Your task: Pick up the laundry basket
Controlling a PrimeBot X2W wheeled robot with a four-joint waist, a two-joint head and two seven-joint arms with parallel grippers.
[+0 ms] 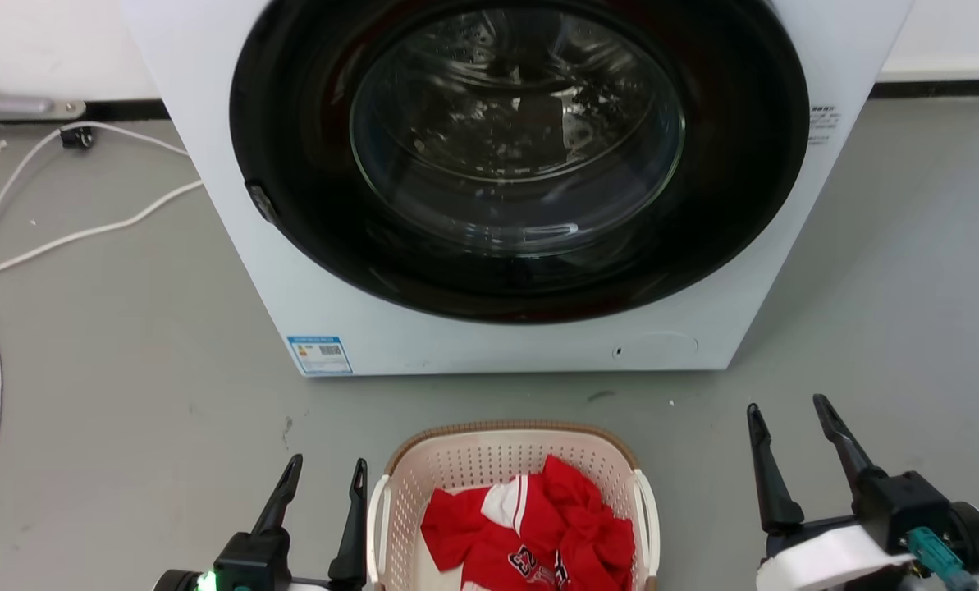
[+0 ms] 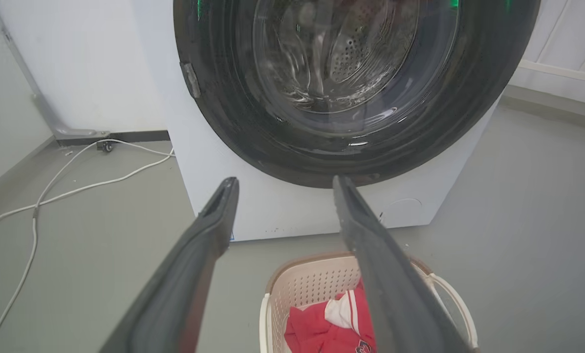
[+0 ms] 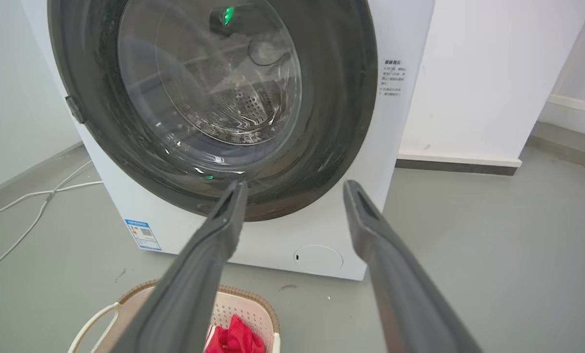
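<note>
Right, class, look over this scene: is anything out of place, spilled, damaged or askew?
Little stands out. The laundry basket sits upright on the floor before the washing machine, red clothes crumpled inside, nothing spilled. The one untidy thing is a white cable trailing loose across the floor at the left.

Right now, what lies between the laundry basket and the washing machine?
Bare grey floor, with a faint dark smudge, separates the laundry basket from the washing machine, as the head view shows.
</note>
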